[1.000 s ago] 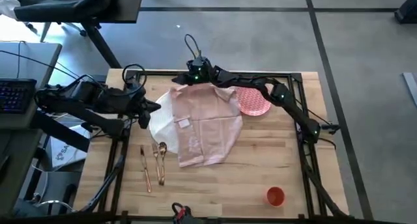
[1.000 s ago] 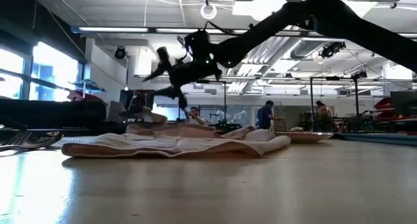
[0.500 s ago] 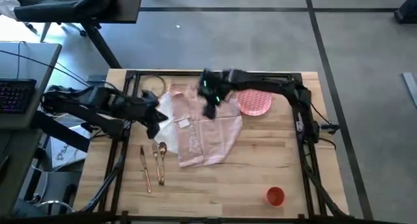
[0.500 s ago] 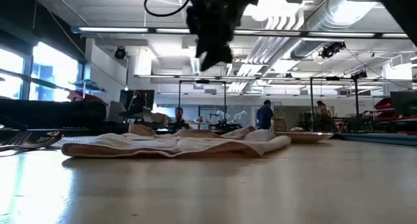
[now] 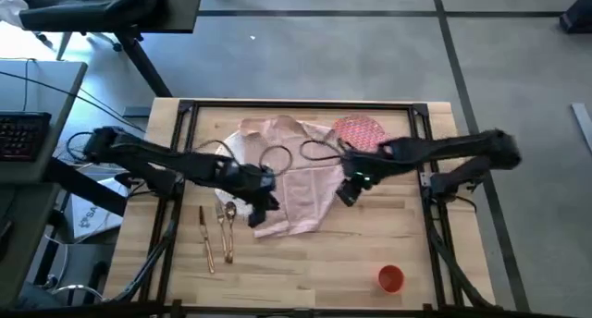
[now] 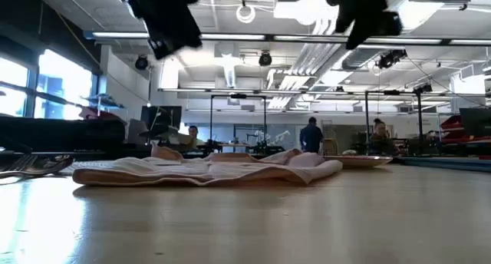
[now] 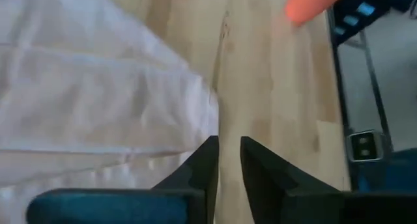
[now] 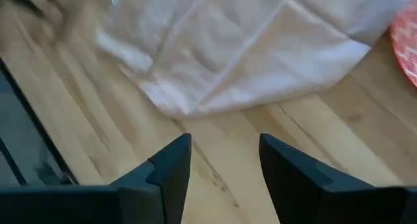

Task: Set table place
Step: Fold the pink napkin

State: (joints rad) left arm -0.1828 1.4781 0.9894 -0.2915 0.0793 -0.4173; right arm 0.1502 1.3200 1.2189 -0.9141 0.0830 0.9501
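- A light wood table [image 5: 370, 244] holds a pale pink napkin [image 5: 301, 175], spread flat and rumpled across its centre.
- A white plate [image 5: 225, 152] lies mostly hidden under the napkin's 9 o'clock edge; a pink patterned plate [image 5: 356, 128] peeks out at the napkin's 1 o'clock corner.
- Gold cutlery [image 5: 217, 233] lies at the napkin's 8 o'clock; a small orange cup [image 5: 391, 279] stands well apart at 5 o'clock.
- The left gripper [image 5: 262, 210] hovers over the napkin's 7 o'clock corner, jaws nearly closed and empty.
- The right gripper [image 5: 348, 190] hovers just off the napkin's 3 o'clock edge, jaws parted and empty.
- Judging by this, the napkin step is in hand: next, each gripper likely needs to drop and pinch an edge.
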